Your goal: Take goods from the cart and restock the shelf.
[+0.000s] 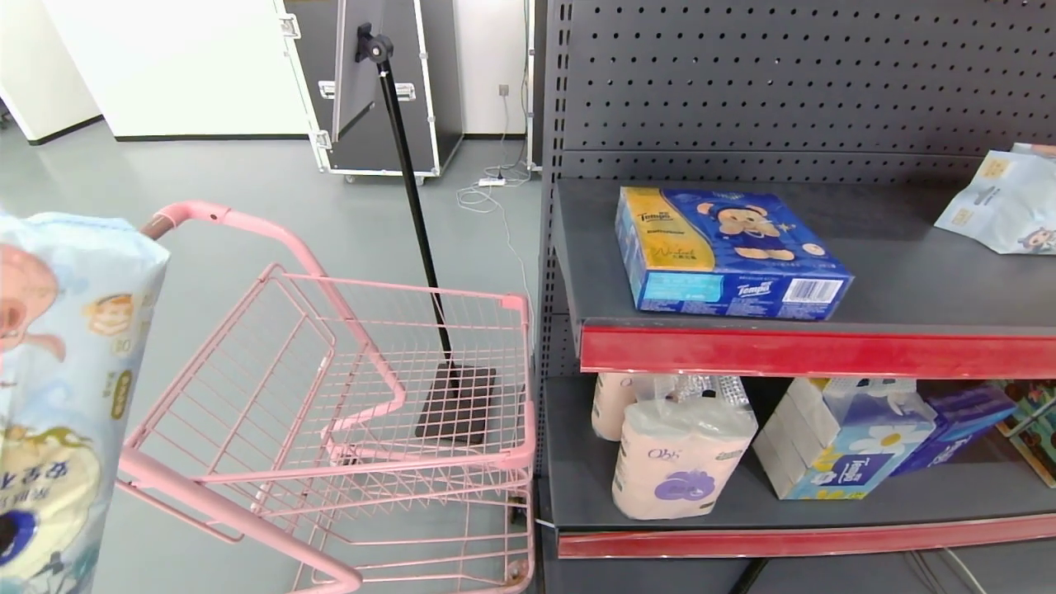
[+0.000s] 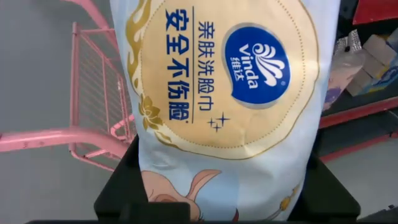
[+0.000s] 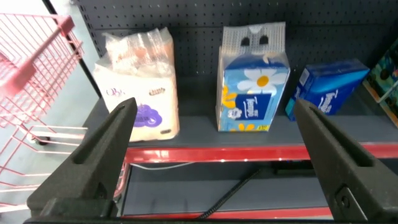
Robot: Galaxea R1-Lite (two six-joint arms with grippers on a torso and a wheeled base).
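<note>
– Tissue pack is right up against my left wrist camera. The left gripper has it clamped, one dark finger on each side. From the head it hangs at my far left, beside the pink cart and well apart from the shelf.

– And your right side?

– My right gripper is spread wide with nothing in it, facing the lower shelf with its roll pack.

– So the placing comes next. Where?

– I judge the upper board is best: there's bare surface between the blue tissue box and the pale bag at the right end.

– Anything to mind?

– I want to carry it high over the cart rim, then over the red front strip rather than into it. It looks soft, so it may sag or topple. I'd lay it flat, clear of the blue box, and let go only once the board takes its weight.
</note>
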